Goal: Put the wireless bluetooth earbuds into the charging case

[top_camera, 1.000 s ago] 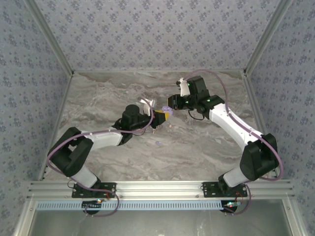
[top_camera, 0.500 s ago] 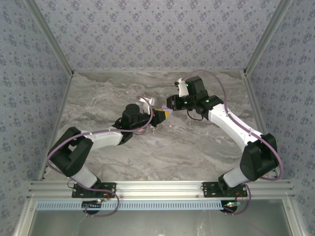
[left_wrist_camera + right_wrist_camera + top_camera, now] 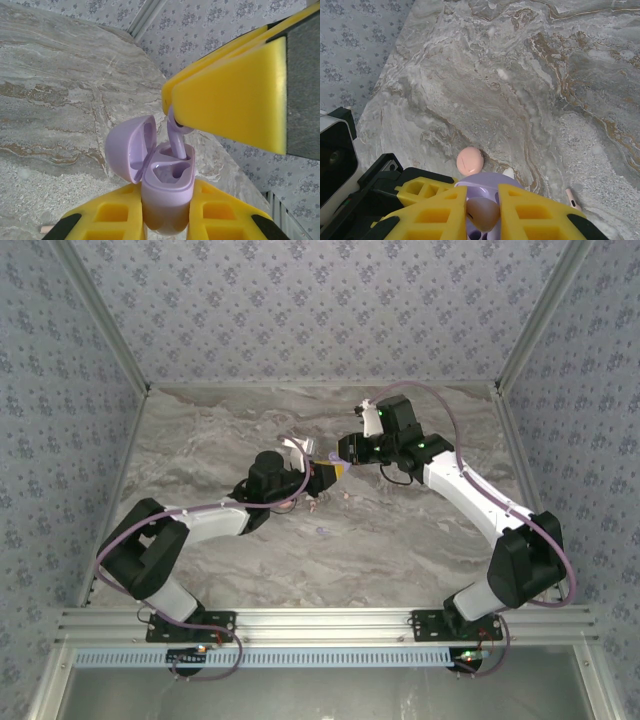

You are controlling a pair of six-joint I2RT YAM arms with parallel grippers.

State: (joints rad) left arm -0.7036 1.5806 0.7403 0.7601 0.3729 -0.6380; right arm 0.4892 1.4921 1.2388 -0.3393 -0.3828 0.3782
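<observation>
earbud (image 3: 176,141) pinched in right jaws, stem entering open case (image 3: 167,202) clamped by left jaws.

The upper end of the earbud (image 3: 176,141) vanishes between the pads of the right gripper (image 3: 169,98) at one o'clock; the charging case (image 3: 167,186) is cut off at six o'clock.

Lilac charging case (image 3: 167,192), lilac earbud (image 3: 176,143). Left hand (image 3: 167,215) and right hand (image 3: 482,212): yellow pads (image 3: 230,100), black backing. Worktop (image 3: 520,75) grey marble, brownish veins. Walls (image 3: 300,310) blue-grey, small floral print. Small round disc (image 3: 469,160) pale pink.
</observation>
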